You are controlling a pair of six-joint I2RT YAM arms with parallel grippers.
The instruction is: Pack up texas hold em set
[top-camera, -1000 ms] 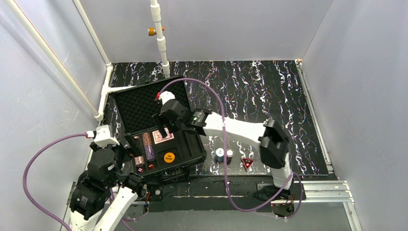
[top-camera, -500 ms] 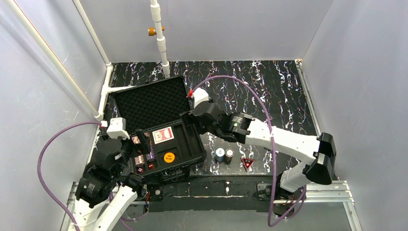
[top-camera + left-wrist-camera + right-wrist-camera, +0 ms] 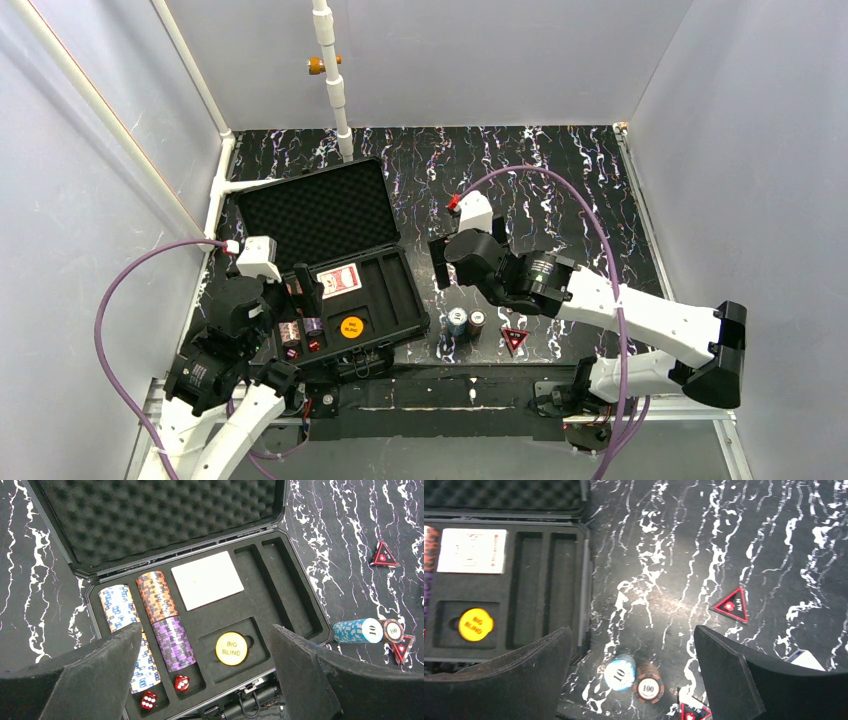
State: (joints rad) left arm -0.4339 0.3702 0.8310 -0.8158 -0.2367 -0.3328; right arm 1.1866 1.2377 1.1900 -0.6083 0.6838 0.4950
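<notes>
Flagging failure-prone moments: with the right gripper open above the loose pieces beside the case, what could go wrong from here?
1. The blue chip stack and brown chip stack stand upright, apparently touching; pinching one may topple the other or spill chips.
2. The red triangles lie flat on the mat, so the right gripper may slide over them.

We see a black, white-veined marbled mat boxed by pale grey walls, a white plastic pipe upright at its far edge and a silver metal rail along its right edge.
</notes>
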